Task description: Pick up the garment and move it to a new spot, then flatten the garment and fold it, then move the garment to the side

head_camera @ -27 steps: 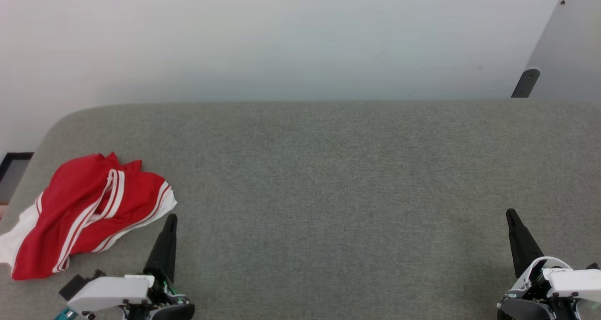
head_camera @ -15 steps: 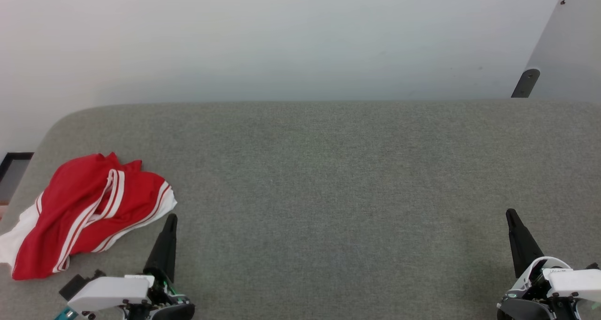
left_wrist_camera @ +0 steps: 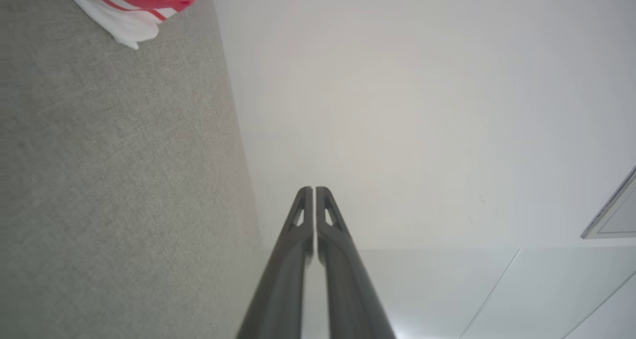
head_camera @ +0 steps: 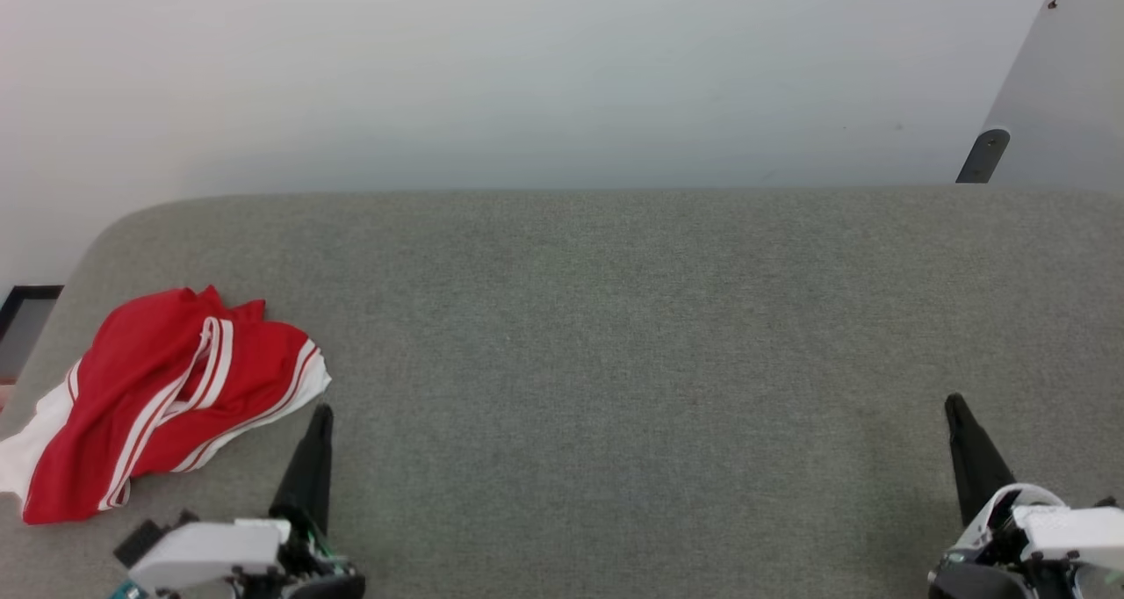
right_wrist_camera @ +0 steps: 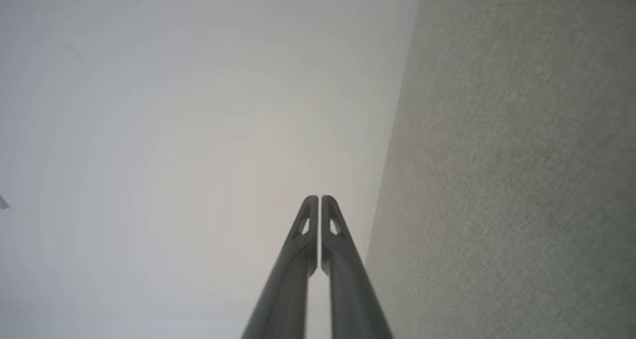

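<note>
Your left gripper (head_camera: pixel 321 410) and right gripper (head_camera: pixel 953 399) eased back slightly; both jaws closed, empty. Crumpled red jersey T-shirt (head_camera: pixel 167 397) unmoved on bench (head_camera: pixel 615 335), just beside left gripper, not touching.

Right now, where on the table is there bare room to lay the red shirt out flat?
Bare grey table runs from the garment to the right side, widest between the left claw and the right claw. Crowded only at the near-left corner, where the garment lies crumpled.
</note>
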Robot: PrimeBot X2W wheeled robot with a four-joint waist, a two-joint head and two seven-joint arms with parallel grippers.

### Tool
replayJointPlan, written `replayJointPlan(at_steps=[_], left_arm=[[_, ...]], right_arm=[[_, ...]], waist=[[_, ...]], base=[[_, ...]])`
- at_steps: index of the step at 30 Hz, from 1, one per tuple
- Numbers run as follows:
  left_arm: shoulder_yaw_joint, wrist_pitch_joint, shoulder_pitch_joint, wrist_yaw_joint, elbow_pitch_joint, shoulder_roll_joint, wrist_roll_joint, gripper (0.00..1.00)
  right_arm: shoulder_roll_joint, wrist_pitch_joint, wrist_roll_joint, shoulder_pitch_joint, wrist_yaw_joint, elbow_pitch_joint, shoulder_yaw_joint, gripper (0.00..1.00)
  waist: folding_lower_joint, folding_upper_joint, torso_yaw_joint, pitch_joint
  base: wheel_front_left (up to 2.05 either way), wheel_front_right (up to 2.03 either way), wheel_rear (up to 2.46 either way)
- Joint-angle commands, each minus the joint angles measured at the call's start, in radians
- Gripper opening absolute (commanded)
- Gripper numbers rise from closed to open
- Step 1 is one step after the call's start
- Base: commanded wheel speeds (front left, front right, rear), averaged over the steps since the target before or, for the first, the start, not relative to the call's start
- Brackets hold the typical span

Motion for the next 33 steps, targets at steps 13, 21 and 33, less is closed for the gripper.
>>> replayJointPlan(at_steps=[13, 21, 33], left_arm=[[-0.016, -0.039, -0.028, 0.0, 0.022, 0.029, 0.063, 1.0], [-0.066, -0.089, -0.058, 0.005, 0.052, 0.067, 0.2, 1.0], [-0.102, -0.14, -0.088, 0.025, 0.064, 0.107, 0.449, 1.0]], right_arm=[[-0.018, -0.02, -0.036, -0.053, 0.0, 0.053, 0.015, 1.0], [-0.063, -0.08, -0.168, -0.097, 0.0, 0.087, 0.079, 1.0], [-0.099, -0.139, -0.392, -0.164, 0.0, 0.145, 0.145, 1.0]], waist=[[0.0, 0.0, 0.001, 0.0], [0.0, 0.0, 0.004, -0.001], [0.0, 0.0, 0.006, -0.002]], base=[[0.0, 0.0, 0.0], [0.0, 0.0, 0.0], [0.0, 0.0, 0.0]])
